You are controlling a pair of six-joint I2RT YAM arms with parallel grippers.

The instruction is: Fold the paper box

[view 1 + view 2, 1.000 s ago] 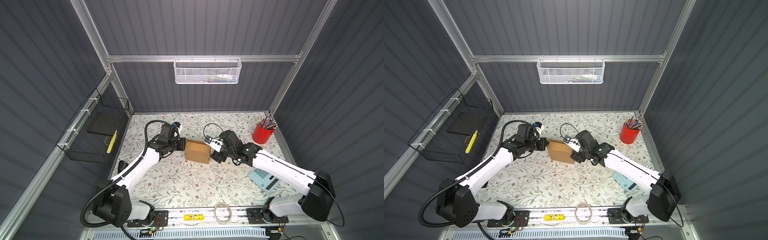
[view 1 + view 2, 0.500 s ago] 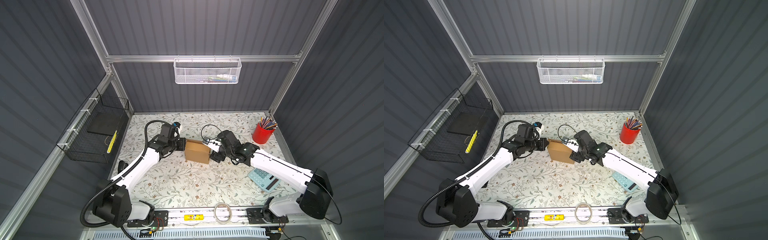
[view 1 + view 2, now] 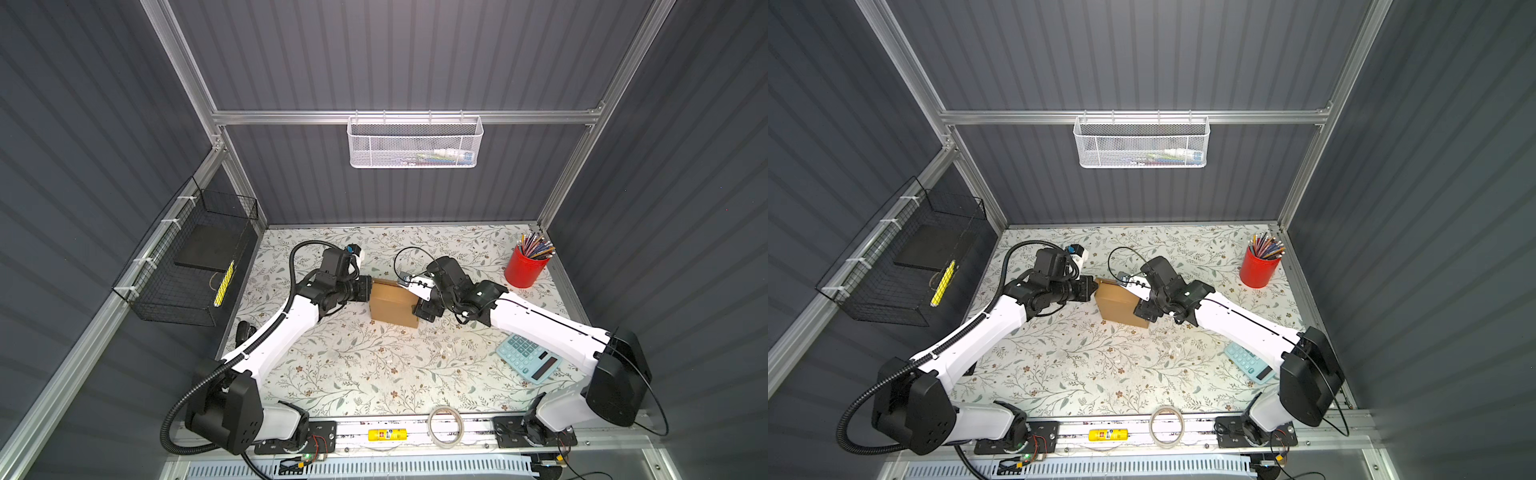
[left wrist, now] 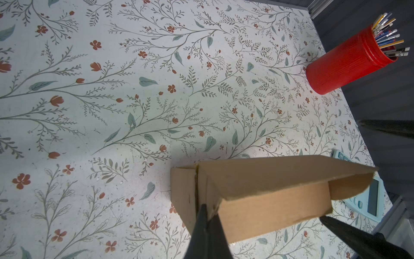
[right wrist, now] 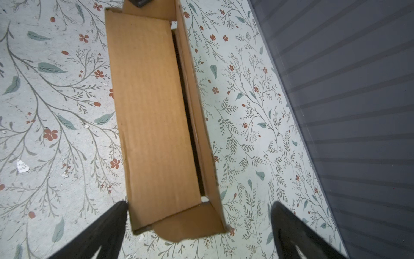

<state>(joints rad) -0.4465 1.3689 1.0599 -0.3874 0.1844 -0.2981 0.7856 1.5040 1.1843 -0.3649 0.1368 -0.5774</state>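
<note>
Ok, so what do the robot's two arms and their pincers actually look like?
Both arms, left arm and right arm, have smooth white link shells with chunky black joints and black wrists. A black ribbed hose runs along the left one; a thin black cable loops at the right wrist. The left pincer and right pincer have black, tapering fingers.

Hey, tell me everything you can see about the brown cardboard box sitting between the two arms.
The paper box is plain brown corrugated cardboard, unprinted, folded into a small rectangular box resting on the floral table. It is not fully closed: a dark gap runs along one long edge and a rounded end flap sticks out. The left gripper is shut on one end; the right gripper stands open around the other end.
</note>
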